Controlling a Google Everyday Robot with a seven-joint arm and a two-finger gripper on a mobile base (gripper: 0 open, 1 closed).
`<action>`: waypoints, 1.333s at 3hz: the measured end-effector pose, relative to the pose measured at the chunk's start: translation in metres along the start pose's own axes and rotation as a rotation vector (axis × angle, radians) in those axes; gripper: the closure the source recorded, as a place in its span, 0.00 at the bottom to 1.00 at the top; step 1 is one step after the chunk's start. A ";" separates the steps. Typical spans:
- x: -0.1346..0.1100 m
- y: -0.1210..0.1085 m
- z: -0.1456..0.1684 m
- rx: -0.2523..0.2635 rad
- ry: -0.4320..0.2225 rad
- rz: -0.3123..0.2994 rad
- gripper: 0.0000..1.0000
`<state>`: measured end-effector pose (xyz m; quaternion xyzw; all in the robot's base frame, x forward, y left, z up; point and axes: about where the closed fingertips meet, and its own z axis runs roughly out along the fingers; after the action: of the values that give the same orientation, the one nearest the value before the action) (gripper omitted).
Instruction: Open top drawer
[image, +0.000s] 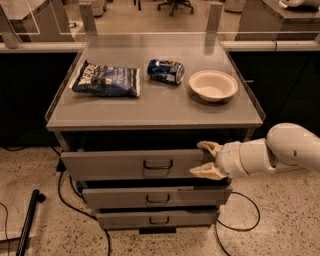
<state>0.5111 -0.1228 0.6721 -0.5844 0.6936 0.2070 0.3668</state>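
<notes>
The top drawer (110, 164) is the widest grey drawer, just under the cabinet top, with a small dark loop handle (158, 164) at its centre. Its front stands a little forward, with a dark gap above it. My gripper (205, 159) comes in from the right on a white arm and sits at the right end of the top drawer's front. It is open: one tan finger (208, 146) is at the front's top edge and the other (204, 172) near its bottom edge. It is well to the right of the handle.
Two narrower grey drawers (156, 197) (157, 218) sit below. On the cabinet top (150, 107) lie a dark chip bag (106, 80), a blue can (165, 70) on its side and a white bowl (213, 85). Cables trail on the speckled floor, and a dark pole (27, 220) lies at left.
</notes>
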 end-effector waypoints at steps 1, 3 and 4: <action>0.000 0.000 0.000 0.000 0.000 0.000 0.84; -0.009 -0.003 -0.011 0.000 0.000 0.000 1.00; -0.018 0.003 -0.018 0.027 -0.012 0.028 1.00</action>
<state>0.5044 -0.1228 0.6964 -0.5683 0.7024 0.2063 0.3757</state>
